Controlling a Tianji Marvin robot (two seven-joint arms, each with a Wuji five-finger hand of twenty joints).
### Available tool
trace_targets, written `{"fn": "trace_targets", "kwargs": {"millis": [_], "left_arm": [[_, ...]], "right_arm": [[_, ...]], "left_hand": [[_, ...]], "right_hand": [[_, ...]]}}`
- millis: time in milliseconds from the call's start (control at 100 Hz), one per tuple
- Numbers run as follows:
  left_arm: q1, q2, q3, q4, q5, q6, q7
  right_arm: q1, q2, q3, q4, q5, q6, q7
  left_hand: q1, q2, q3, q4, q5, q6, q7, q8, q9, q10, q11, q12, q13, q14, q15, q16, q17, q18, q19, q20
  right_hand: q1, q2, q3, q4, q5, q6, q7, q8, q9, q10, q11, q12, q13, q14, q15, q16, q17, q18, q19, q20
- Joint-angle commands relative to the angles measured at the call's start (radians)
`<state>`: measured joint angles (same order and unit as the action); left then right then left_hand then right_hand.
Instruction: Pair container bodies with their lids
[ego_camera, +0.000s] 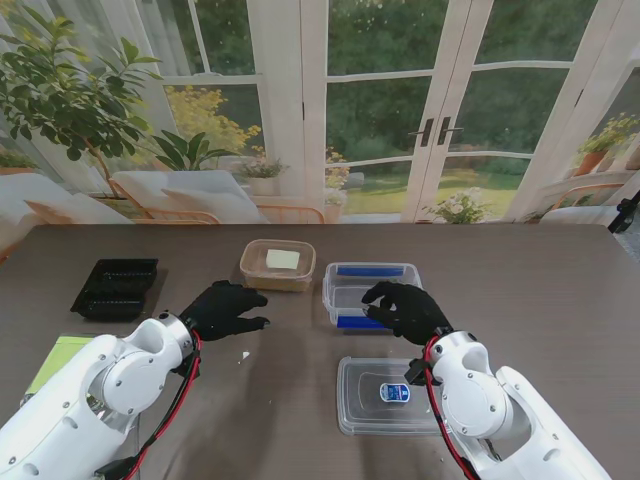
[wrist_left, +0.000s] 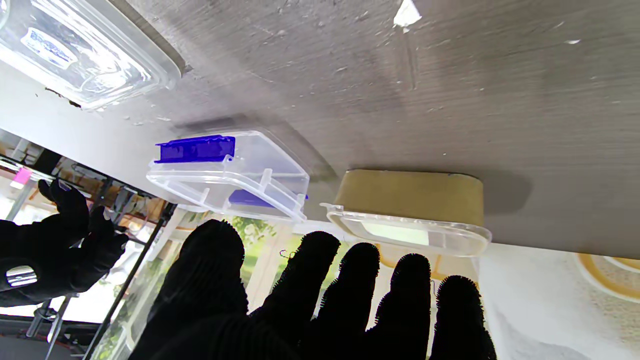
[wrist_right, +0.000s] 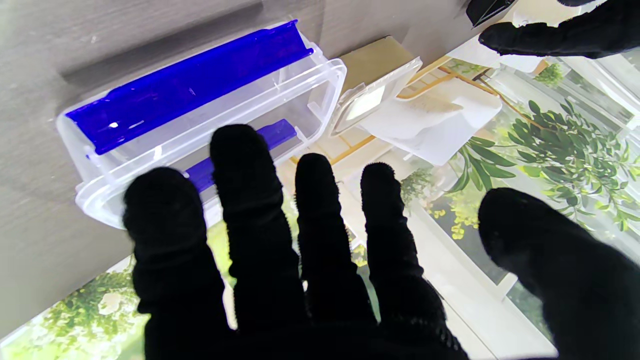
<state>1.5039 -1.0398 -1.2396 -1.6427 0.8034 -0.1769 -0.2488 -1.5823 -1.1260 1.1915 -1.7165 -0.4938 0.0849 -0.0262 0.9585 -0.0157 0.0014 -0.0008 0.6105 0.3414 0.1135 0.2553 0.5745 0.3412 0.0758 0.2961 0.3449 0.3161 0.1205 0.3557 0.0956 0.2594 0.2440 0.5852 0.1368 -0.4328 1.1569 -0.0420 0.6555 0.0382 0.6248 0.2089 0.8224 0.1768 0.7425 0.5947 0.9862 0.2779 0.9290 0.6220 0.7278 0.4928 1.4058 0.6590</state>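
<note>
My right hand (ego_camera: 405, 308) hovers half-closed, holding nothing, over the clear box (ego_camera: 372, 293) at frame centre; left hand (ego_camera: 226, 309) spread, empty, near the tan tub (ego_camera: 277, 265); lid (ego_camera: 385, 397) lower centre.

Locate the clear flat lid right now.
In the stand view the clear lid lies flat on the table's right side, nearer to me than the blue-clipped box, just left of the right hand's wrist.
</note>
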Motion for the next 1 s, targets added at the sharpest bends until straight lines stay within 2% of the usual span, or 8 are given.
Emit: {"fn": "trace_targets", "kwargs": {"millis": [0,240,690,990], "left_arm": [[0.023,0.006,-0.012,-0.017,0.010,0.007,-0.018],[0.091,0.008,-0.075,-0.070,0.043,0.020,-0.027],[0.216,0.008,-0.242,-0.117,0.148,0.026,-0.016],[0.211,0.018,-0.347,-0.077,0.223,-0.009,-0.048]], "right_arm": [[-0.019,0.001,0.002,-0.014,0.003,-0.013,0.008],[-0.068,0.003,0.036,-0.051,0.018,-0.053,0.011],[-0.075,0.003,0.044,-0.044,0.056,-0.071,0.022],[-0.072,0.003,0.037,-0.035,0.063,-0.083,0.025]], "left_hand": [[-0.001,0.055,-0.013,0.002,-0.030,-0.015,-0.017,-0.003,-0.007,0.003,0.000,0.012,-0.010,0.015,-0.010,0.008,-0.023,0.018,-0.042,0.015],[0.000,0.053,-0.013,0.003,-0.025,-0.014,-0.015,-0.002,-0.001,0.000,0.001,0.013,-0.006,0.016,-0.009,0.009,-0.024,0.019,-0.046,0.017],[0.013,0.028,-0.009,0.007,-0.038,-0.016,-0.019,-0.003,-0.014,-0.018,-0.002,0.013,-0.024,0.008,-0.016,0.007,-0.032,0.016,-0.054,0.016],[0.028,-0.041,-0.006,0.012,-0.077,-0.013,-0.029,-0.004,-0.054,-0.048,-0.007,0.010,-0.055,-0.010,-0.023,0.003,-0.046,-0.001,-0.062,0.013]], "right_hand": [[0.008,-0.024,-0.068,-0.026,-0.023,-0.028,0.025,0.022,-0.036,-0.036,-0.015,-0.022,-0.029,0.000,-0.033,-0.022,-0.216,-0.030,-0.026,0.014],[0.015,-0.031,-0.075,-0.027,0.015,-0.034,0.050,0.032,-0.032,-0.052,-0.046,-0.049,-0.082,-0.003,-0.160,-0.075,-0.300,-0.054,-0.130,-0.014],[0.025,-0.022,-0.064,-0.027,0.040,0.000,0.054,0.032,0.036,-0.016,-0.072,-0.059,-0.056,0.004,-0.223,-0.096,-0.319,-0.044,-0.170,-0.026],[0.025,-0.017,-0.064,-0.027,0.039,0.005,0.048,0.029,0.044,-0.010,-0.075,-0.058,-0.049,0.004,-0.227,-0.095,-0.319,-0.044,-0.170,-0.027]]}}
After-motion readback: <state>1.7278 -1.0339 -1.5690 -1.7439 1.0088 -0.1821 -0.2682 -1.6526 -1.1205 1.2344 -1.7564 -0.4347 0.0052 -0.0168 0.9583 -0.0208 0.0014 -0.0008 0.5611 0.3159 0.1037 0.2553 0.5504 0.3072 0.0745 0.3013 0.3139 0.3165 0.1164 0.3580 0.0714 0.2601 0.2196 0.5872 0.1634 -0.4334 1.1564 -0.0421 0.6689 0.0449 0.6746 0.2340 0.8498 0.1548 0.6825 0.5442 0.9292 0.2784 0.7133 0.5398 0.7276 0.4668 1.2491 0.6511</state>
